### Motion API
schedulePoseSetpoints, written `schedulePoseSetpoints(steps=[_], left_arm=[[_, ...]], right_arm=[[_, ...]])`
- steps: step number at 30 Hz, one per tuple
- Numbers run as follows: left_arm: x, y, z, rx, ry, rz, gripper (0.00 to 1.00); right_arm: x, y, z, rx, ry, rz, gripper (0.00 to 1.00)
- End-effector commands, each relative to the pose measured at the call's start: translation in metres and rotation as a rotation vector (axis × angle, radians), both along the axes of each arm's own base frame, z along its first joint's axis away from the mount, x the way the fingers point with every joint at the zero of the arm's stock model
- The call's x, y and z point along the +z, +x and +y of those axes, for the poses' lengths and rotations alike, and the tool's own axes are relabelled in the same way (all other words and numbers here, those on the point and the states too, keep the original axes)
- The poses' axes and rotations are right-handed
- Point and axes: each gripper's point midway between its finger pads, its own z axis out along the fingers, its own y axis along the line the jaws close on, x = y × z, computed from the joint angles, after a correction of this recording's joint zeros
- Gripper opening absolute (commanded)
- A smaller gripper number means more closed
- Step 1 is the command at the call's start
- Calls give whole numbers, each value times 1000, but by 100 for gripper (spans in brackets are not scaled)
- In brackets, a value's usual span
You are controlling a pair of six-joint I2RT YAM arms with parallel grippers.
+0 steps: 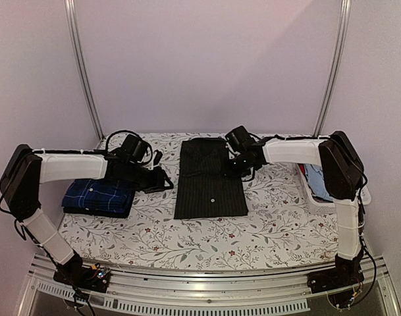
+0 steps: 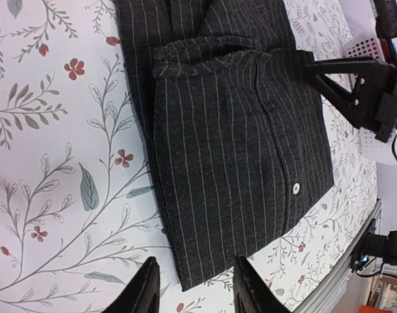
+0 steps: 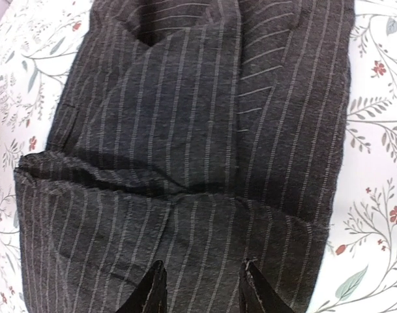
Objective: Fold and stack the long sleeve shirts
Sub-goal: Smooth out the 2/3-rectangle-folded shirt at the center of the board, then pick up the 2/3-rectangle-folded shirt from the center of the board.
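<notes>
Currently left gripper and right gripper, fingers released, are flanking black shirt mid-desk; navy shirt is lying at left edge.

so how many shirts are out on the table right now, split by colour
black pinstriped shirt: 1
navy checked shirt: 1
black shirt under the navy one: 1
total: 3
not counted: blue cloth at the right edge, too hidden to tell what it is
</notes>
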Motion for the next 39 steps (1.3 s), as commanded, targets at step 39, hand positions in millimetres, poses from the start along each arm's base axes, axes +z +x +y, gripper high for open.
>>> schedulePoseSetpoints(steps=[39], left_arm=[[-45, -54, 1, -13, -54, 110, 40]], right_arm=[[-11, -137, -69, 70, 85, 175, 44]])
